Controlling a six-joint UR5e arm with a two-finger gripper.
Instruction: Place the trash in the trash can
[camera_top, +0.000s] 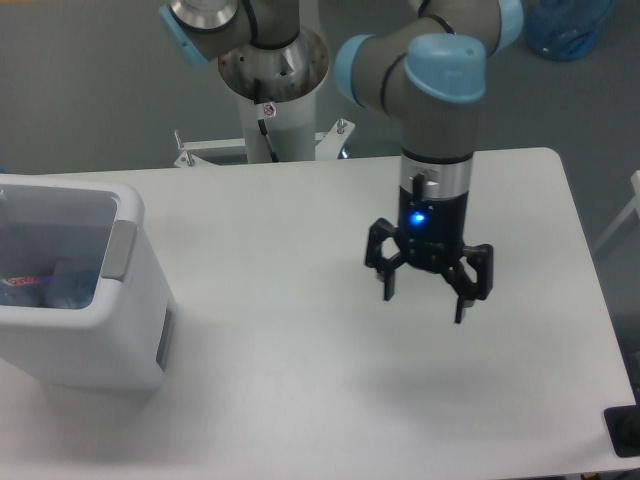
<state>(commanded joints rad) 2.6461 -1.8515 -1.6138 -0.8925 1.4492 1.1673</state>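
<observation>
arm upright over table (300, 300), claw (425, 296) pointing down, spread wide, empty.

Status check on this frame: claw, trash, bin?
Claw open, empty, above mid-table. Trash lies inside the trash can at the table's left end. Nothing in the way.

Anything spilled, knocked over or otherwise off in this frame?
Nothing stands out. The trash can stands upright at the table's left edge with trash showing inside it, and none lies on the tabletop. The gripper hangs open and empty above the table's right half.
</observation>
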